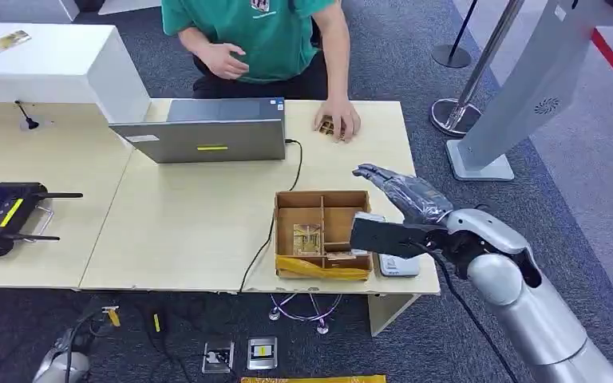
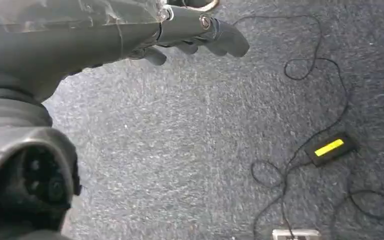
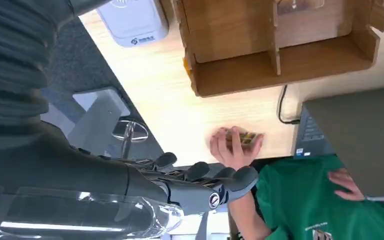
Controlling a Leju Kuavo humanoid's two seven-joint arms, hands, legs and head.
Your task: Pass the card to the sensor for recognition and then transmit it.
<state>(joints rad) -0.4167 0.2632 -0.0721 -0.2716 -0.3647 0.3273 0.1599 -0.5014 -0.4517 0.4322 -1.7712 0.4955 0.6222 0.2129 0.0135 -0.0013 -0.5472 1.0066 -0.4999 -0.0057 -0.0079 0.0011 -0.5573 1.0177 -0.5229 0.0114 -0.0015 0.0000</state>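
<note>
Beyond wooden tray (image 1: pixel 287 209), person's hand (image 1: pixel 340 121) covers card (image 1: pixel 327 127)

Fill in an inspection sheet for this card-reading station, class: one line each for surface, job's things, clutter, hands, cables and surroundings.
Surface: light wooden table, two tops joined side by side.
Job's things: card flat on the table under a person's hand; white card sensor near the front edge; wooden divided box with a card in one compartment.
Clutter: grey laptop; black device with antennas; small desk microphone.
Hands: right hand open above the table, beside the box, holding nothing; left hand hanging over the carpet, holding nothing.
Cables: black laptop cable running off the front edge; loose cables and power adapter on the floor.
Surroundings: grey carpet; seated person in a green shirt; stanchion base; grey kiosk stand.
</note>
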